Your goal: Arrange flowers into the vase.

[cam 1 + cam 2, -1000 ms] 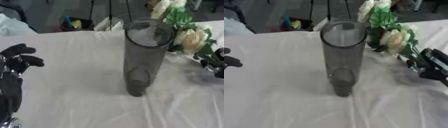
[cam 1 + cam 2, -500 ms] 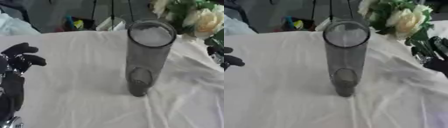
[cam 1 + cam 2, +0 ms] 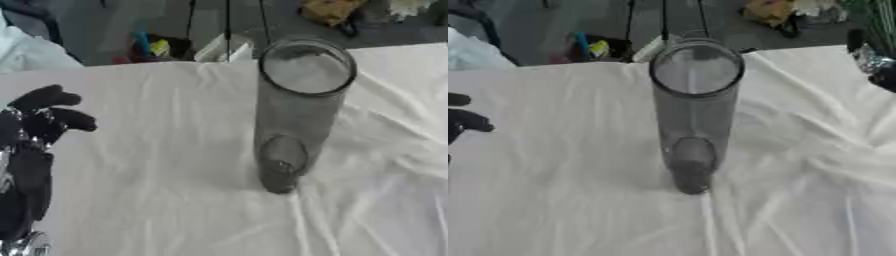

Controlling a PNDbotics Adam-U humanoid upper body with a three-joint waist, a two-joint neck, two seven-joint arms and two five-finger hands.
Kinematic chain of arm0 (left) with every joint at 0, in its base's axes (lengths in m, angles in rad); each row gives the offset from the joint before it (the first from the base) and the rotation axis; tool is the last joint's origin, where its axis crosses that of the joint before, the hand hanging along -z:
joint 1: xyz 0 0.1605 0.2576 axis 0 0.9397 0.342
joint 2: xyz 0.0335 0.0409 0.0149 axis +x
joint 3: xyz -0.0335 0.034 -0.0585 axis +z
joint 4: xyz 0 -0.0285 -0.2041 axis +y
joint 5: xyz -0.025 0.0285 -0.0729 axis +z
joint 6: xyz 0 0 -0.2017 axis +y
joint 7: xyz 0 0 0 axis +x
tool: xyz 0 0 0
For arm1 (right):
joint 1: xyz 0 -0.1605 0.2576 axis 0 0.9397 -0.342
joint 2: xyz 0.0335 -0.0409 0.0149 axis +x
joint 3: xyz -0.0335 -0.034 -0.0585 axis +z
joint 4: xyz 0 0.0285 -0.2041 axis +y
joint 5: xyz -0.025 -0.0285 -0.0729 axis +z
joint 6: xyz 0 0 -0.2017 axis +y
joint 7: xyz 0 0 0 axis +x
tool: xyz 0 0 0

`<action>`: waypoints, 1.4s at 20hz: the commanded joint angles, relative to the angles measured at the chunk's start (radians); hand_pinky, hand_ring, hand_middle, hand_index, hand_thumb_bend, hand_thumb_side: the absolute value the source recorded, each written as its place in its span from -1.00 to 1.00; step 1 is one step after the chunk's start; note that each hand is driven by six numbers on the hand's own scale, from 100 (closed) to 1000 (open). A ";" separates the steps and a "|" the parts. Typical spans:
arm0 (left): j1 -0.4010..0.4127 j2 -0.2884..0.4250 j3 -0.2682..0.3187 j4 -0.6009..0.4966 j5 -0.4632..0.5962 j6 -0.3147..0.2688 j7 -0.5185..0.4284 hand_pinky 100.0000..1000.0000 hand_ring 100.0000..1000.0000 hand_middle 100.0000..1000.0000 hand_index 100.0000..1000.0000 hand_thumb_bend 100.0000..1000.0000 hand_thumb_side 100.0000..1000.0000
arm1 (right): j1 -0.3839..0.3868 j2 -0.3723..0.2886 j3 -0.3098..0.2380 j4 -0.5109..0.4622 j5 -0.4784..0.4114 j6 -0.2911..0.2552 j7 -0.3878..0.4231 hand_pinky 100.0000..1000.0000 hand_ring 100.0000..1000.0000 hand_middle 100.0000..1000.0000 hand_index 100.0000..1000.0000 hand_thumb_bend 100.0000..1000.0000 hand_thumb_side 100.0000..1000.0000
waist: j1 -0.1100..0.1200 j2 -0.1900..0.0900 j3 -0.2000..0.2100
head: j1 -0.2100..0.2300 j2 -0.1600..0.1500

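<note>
The vase [image 3: 297, 115], a tall cylinder of grey see-through glass, stands upright near the middle of the worktop [image 3: 157, 200], on a wrinkled white cloth [image 3: 815, 165]. Its round mouth is open at the top and nothing is inside: through the wall only the cloth and the round base of the vase show. No stem reaches into it.

Left hand [image 3: 39, 127] is at the left edge of the left eye view, black, w/ fingers pointing right and relaxed, not curled; it holds nothing and stands well apart from the vase.

Right hand [image 3: 875, 60] shows only as a dark part w/ some silver at the upper right edge of the right eye view, above the worktop, near its far edge. Thin green stems [image 3: 878, 20] go up from there out of the picture, but if its fingers grasp them I cannot tell. The flower heads are out of view.

Behind the worktop, on the floor: some coloured things [image 3: 153, 47], blurred, and a yellowish thing [image 3: 328, 10].
</note>
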 commanded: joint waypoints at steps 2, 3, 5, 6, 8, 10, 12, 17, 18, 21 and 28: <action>-0.003 0.017 -0.006 -0.013 0.003 0.002 -0.002 0.08 0.08 0.24 0.56 -0.98 1.00 | -0.059 -0.047 -0.015 -0.040 -0.048 0.041 -0.011 -1.00 -1.00 -1.00 -0.66 -1.00 0.22 | -0.020 -0.028 0.003 | 0.009 0.001; -0.001 0.018 -0.006 -0.013 0.004 0.002 -0.002 0.08 0.08 0.24 0.56 -0.98 1.00 | -0.074 -0.046 -0.014 -0.044 -0.057 0.052 -0.016 -1.00 -1.00 -1.00 -0.66 -1.00 0.21 | -0.021 -0.030 0.004 | 0.009 0.002; 0.001 0.020 -0.007 -0.013 0.005 0.003 -0.003 0.08 0.08 0.24 0.56 -0.98 1.00 | -0.109 -0.041 -0.013 -0.050 -0.078 0.073 -0.026 -1.00 -1.00 -1.00 -0.66 -1.00 0.20 | -0.024 -0.034 0.005 | 0.010 0.005; 0.002 0.021 -0.007 -0.013 0.005 0.003 -0.004 0.08 0.08 0.24 0.56 -0.98 1.00 | -0.126 -0.038 -0.012 -0.053 -0.088 0.082 -0.031 -1.00 -1.00 -1.00 -0.66 -1.00 0.19 | -0.025 -0.036 0.005 | 0.010 0.006; 0.003 0.023 -0.007 -0.013 0.007 0.004 -0.004 0.08 0.08 0.24 0.56 -0.98 1.00 | -0.160 -0.029 -0.012 -0.062 -0.114 0.092 -0.042 -1.00 -1.00 -1.00 -0.66 -1.00 0.18 | -0.027 -0.041 0.005 | 0.013 0.009; 0.004 0.025 -0.008 -0.013 0.009 0.004 -0.005 0.08 0.08 0.24 0.56 -0.98 1.00 | -0.193 -0.016 -0.014 -0.065 -0.146 0.109 -0.056 -1.00 -1.00 -1.00 -0.66 -1.00 0.16 | -0.030 -0.047 0.005 | 0.017 0.011; 0.006 0.028 -0.008 -0.013 0.011 0.005 -0.006 0.08 0.08 0.24 0.56 -0.98 1.00 | -0.221 -0.009 -0.013 -0.071 -0.172 0.127 -0.066 -1.00 -1.00 -1.00 -0.66 -1.00 0.16 | -0.032 -0.052 0.004 | 0.020 0.013; 0.009 0.034 -0.009 -0.013 0.017 0.007 -0.007 0.08 0.08 0.24 0.56 -0.98 1.00 | -0.279 0.003 -0.011 -0.085 -0.217 0.150 -0.087 -1.00 -1.00 -1.00 -0.66 -1.00 0.14 | -0.039 -0.065 0.003 | 0.022 0.020; 0.010 0.035 -0.009 -0.013 0.018 0.008 -0.008 0.08 0.08 0.24 0.56 -0.98 1.00 | -0.289 0.006 -0.010 -0.086 -0.225 0.154 -0.092 -1.00 -1.00 -1.00 -0.66 -1.00 0.14 | -0.040 -0.067 0.003 | 0.023 0.021; 0.012 0.037 -0.011 -0.013 0.021 0.010 -0.010 0.08 0.08 0.24 0.57 -0.95 1.00 | -0.327 0.019 -0.008 -0.082 -0.250 0.164 -0.110 -1.00 -1.00 -1.00 -0.66 -1.00 0.22 | -0.045 -0.074 0.006 | 0.021 0.024; 0.019 0.043 -0.015 -0.013 0.029 0.011 -0.016 0.08 0.08 0.24 0.58 -0.98 1.00 | -0.402 0.042 -0.002 -0.067 -0.303 0.159 -0.148 -1.00 -1.00 -1.00 -0.65 -1.00 0.11 | -0.048 -0.094 0.010 | 0.013 0.006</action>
